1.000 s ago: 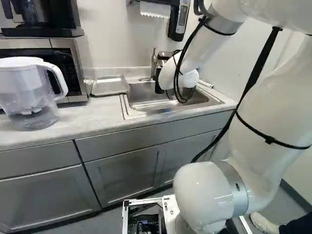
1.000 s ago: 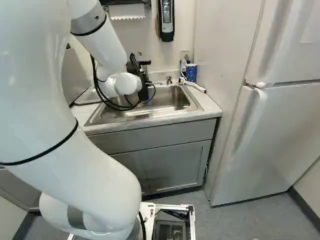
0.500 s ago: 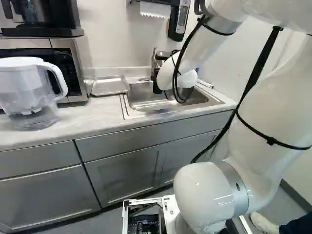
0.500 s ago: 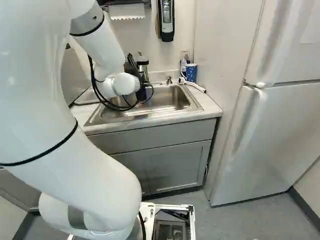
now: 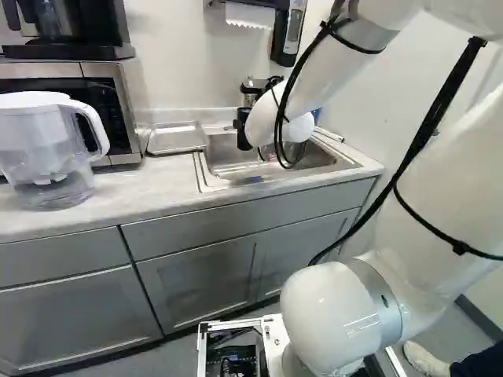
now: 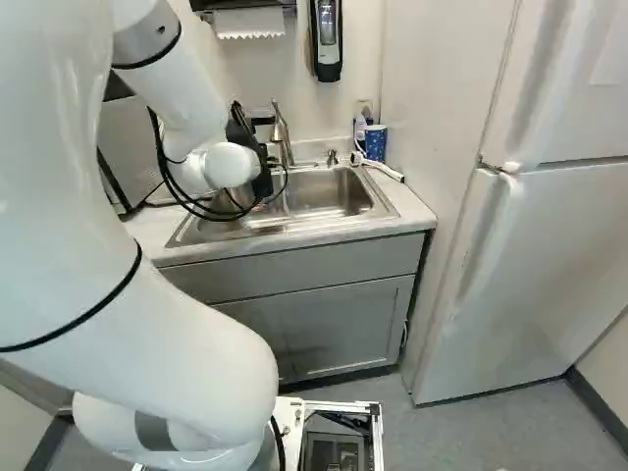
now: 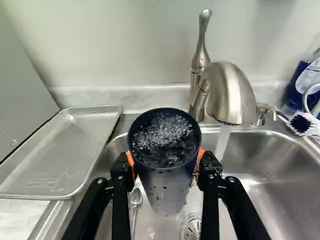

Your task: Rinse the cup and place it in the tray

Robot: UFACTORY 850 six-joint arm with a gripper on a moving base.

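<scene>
The gripper [image 7: 166, 162], orange pads pressed to both sides of the cup, holds it over the sink; clock directions take twelve as straight ahead of the gripper. At ten o'clock lies the tray [image 7: 55, 165], a shallow rectangle of dull grey metal with a rolled rim and rounded corners. At the centre, the cup [image 7: 165, 192], a tapered cylinder with a dark blue rim, stands roughly upright, containing frothy liquid; droplets dot its wall. At one o'clock, the faucet [image 7: 231, 95], brushed and dome-headed, pours a stream just beside the cup. The sink [image 7: 280, 170] is smooth, glossy steel. At two o'clock, the brush [image 7: 301, 123] shows dark and white bristles. Rinsing appears well under way; emptying the cup and placing it in the tray are left.
</scene>
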